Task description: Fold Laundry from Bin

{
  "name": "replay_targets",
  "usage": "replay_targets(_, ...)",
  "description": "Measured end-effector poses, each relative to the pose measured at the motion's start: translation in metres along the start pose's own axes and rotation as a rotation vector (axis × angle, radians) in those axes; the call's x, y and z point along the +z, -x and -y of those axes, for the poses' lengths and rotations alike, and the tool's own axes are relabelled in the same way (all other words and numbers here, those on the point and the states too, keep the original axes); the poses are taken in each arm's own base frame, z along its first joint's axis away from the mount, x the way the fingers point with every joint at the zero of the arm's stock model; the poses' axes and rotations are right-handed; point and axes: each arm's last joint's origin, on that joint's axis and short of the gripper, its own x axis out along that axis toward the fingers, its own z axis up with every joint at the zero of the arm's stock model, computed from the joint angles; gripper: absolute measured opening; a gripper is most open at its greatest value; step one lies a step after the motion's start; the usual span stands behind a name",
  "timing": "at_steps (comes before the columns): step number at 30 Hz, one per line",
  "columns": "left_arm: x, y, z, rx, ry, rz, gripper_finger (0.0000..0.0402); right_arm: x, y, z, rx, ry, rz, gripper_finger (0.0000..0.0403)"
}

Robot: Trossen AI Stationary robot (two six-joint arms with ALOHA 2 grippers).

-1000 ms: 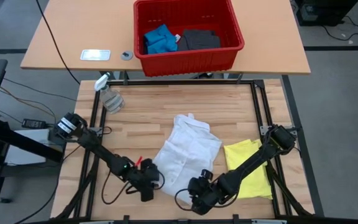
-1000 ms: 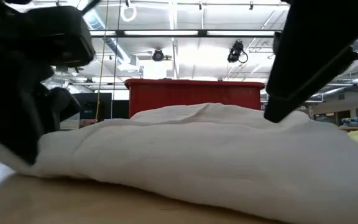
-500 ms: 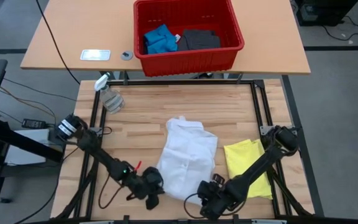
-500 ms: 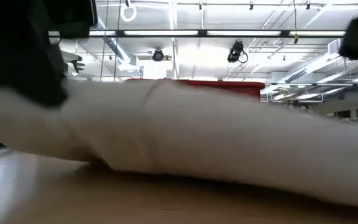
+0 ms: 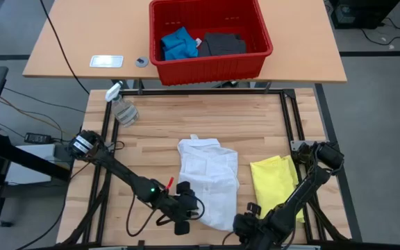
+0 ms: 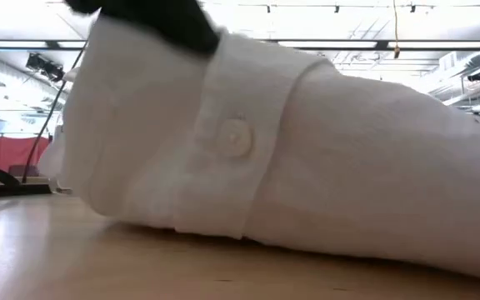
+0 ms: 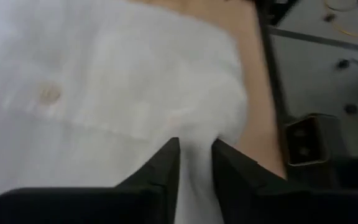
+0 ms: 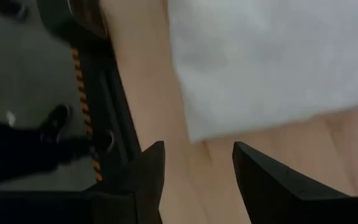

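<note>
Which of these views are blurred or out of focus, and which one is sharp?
High view: sharp; white shirt, red bin and yellow T-shirt are clear. Low view: cloth fills the frame, soft, though one button is readable. Left wrist view: shirt fabric blurred. Right wrist view: cloth edge and wood soft.

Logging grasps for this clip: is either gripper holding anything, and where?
Left gripper pinches the white shirt at its near edge; right gripper is open, holding nothing.
</note>
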Motion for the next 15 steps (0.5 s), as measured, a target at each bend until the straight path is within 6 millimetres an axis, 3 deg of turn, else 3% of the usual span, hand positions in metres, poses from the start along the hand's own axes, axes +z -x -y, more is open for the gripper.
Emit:
replay_targets(6,0.005,0.008,0.004,-0.089,-0.13,-0.014,0.0147,-0.002,0.0,0.0,0.0,0.01,-0.015,0.0196)
replay_targets(15,-0.025,0.013,0.025,-0.132,-0.33,-0.139,0.0196,0.011,-0.008,-0.008,0.047,0.231,0.13,0.0199)
